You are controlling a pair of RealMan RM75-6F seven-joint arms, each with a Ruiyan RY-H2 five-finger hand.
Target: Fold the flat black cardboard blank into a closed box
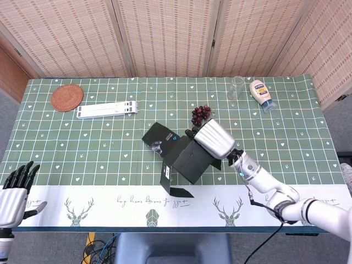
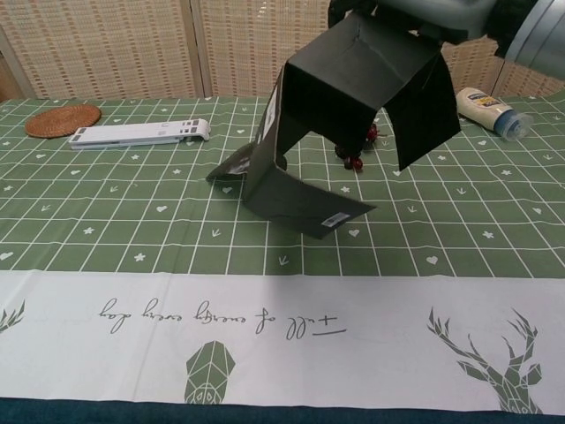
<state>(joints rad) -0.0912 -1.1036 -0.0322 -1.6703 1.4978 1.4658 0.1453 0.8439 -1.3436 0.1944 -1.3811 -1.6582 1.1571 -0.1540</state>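
The right hand (image 1: pixel 214 139) holds the black cardboard (image 1: pixel 184 157) lifted above the table (image 1: pixel 82 148), its panels hanging below and ahead of the fingers and filling that space. Just behind the fingers lies a bunch of grapes (image 1: pixel 201 114), a close obstacle. Further beyond, well apart, a glass (image 1: pixel 237 87) stands and a sauce bottle (image 1: pixel 260 94) lies on its side. The left hand (image 1: pixel 14 190) hangs off the near edge with bare cloth ahead of its fingers; a white stand (image 1: pixel 106 109) and a round coaster (image 1: pixel 67 97) lie far beyond.

Right hand (image 1: pixel 215 138) raised, fingers curled down over the black cardboard blank (image 1: pixel 184 157) it grips; left hand (image 1: pixel 15 190) idle (fingers spread, holding nothing).
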